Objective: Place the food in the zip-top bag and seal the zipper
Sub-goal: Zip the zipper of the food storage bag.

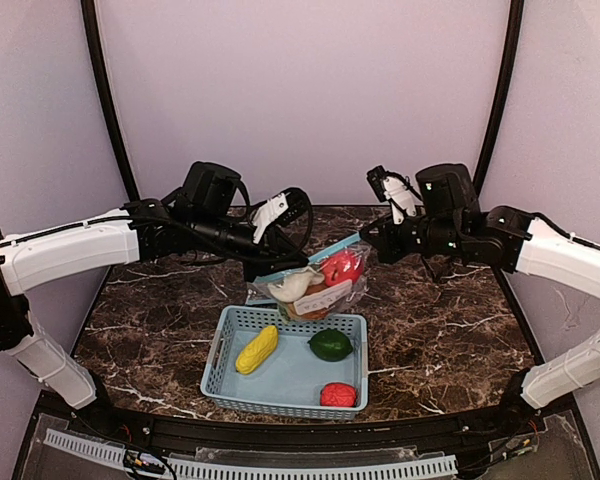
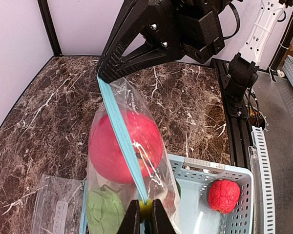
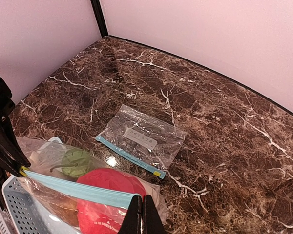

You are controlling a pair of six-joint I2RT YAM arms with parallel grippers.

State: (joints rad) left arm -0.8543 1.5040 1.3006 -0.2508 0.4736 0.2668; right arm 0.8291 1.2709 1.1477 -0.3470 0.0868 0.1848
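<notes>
Left claw (image 2: 146, 217) and right claw (image 3: 142, 215) each pinch one end of the zip-top bag (image 1: 325, 297) by its zipper (image 2: 122, 141); we see the apple (image 2: 107, 146) inside.

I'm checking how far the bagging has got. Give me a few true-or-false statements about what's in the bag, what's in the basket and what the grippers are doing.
1. The yellow corn lies in the basket. True.
2. The red apple is in the basket. False: it is inside the zip-top bag.
3. The left gripper and right gripper are both shut on the bag's blue zipper strip. True.
4. The basket holds only the corn. False: a dark green fruit and a small red fruit lie there too.
</notes>
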